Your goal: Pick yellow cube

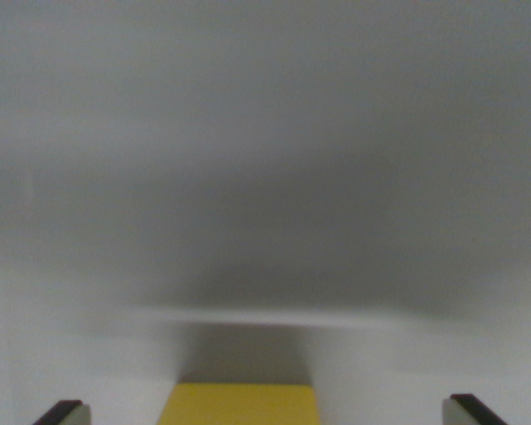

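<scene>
Gripper [270, 414] spread wide, straddling the yellow cube [239, 405].
Both fingertips [64, 413] stand apart from it on the blurred grey surface [265, 177]; closing and lifting remain.

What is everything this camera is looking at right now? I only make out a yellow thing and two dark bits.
yellow cube: one, yellow, bottom centre, cut off by the lower edge, between the two fingertips with a gap on each side.
surface: one, pale grey, blurred, fills the rest of the picture; a dark shadow lies just above the cube.
gripper: one; two dark fingertips with pale inner faces, at the bottom left and bottom right corners, standing wide apart and touching nothing.
</scene>
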Tool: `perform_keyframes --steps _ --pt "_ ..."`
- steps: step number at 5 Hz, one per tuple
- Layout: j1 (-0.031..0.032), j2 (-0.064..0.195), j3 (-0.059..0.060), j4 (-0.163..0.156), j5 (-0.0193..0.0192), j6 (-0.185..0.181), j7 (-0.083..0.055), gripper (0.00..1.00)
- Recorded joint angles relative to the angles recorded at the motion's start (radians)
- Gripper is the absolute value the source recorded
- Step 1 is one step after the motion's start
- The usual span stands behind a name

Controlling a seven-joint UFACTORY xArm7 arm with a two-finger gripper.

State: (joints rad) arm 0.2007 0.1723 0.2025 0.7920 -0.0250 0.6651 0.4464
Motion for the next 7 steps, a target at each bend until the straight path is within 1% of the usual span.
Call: perform_keyframes --steps 1,2,3,4,5,6,7 --pt "0.0062 0.005 0.007 -0.022 -0.0003 -0.026 0.011 0.00" --pt "0.0062 0.005 0.007 -0.022 -0.0003 -0.026 0.011 0.00" --pt "0.0117 0.010 0.012 -0.042 -0.0005 -0.050 0.021 0.00" --pt "0.0117 0.010 0.012 -0.042 -0.0005 -0.050 0.021 0.00" --pt "0.0163 0.014 0.017 -0.058 -0.0007 -0.069 0.029 0.00" --pt "0.0163 0.014 0.017 -0.058 -0.0007 -0.069 0.029 0.00" --pt "0.0196 0.017 0.021 -0.071 -0.0009 -0.084 0.035 0.00"
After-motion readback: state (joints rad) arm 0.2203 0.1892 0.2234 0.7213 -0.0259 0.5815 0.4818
